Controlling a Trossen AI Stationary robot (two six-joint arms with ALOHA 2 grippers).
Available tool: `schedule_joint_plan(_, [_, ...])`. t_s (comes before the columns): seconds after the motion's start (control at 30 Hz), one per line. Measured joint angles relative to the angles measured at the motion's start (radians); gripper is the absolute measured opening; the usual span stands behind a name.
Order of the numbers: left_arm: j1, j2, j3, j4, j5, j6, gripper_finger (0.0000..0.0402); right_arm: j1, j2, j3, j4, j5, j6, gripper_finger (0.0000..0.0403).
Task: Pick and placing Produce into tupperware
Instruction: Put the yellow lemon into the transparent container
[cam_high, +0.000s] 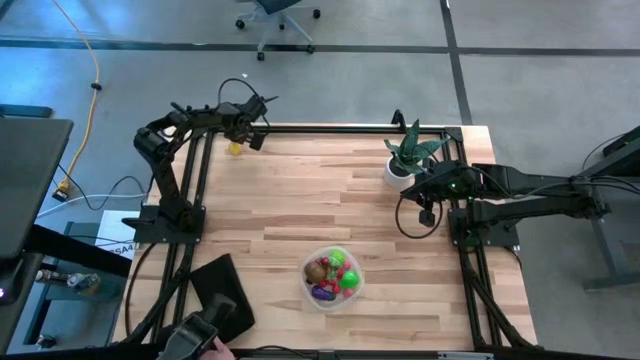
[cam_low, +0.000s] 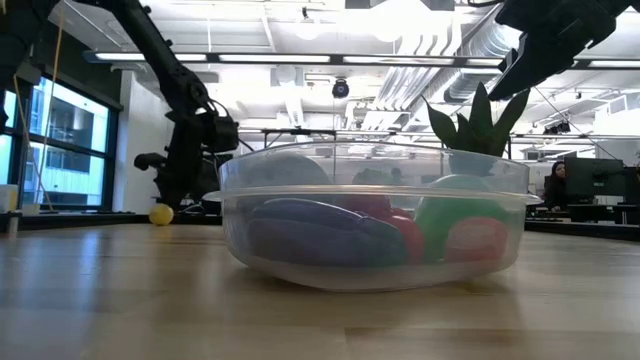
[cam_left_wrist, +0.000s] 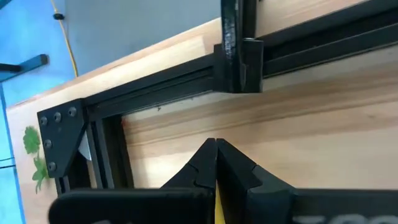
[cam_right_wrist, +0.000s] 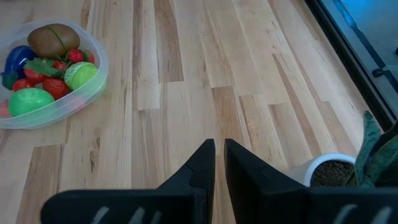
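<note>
The clear round tupperware sits near the table's near edge. It holds a brown piece, two bright green ones, small red ones and a purple one. A yellow piece rests on the table by the far left corner. My left gripper hangs above the table just right of it, shut; a yellow sliver shows through the slit between its fingers. My right gripper hovers over bare wood at the right, its fingers together but for a narrow slit.
A spiky green plant in a white pot stands at the far right, close to my right arm. Black frame rails border the far left corner. A flat black rectangle lies at the near left.
</note>
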Motion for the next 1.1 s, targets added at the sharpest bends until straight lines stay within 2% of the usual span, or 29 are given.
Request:
schedule_joint_plan(0.27, [-0.019, 0.000, 0.018, -0.077, 0.083, 0.036, 0.0001, 0.000, 0.000, 0.000, 0.000, -0.001, 0.000, 0.0026])
schedule_joint_plan(0.5, [-0.108, -0.003, 0.017, -0.211, 0.034, -0.008, 0.0001, 0.000, 0.000, 0.000, 0.000, -0.001, 0.000, 0.0026])
schedule_joint_plan(0.73, [-0.091, -0.006, 0.018, -0.286, -0.007, -0.061, 0.0001, 0.000, 0.000, 0.000, 0.000, 0.000, 0.000, 0.0026])
schedule_joint_plan(1.1, [-0.154, -0.006, 0.017, -0.459, 0.039, -0.018, 0.0001, 0.000, 0.000, 0.000, -0.003, 0.000, 0.000, 0.0026])
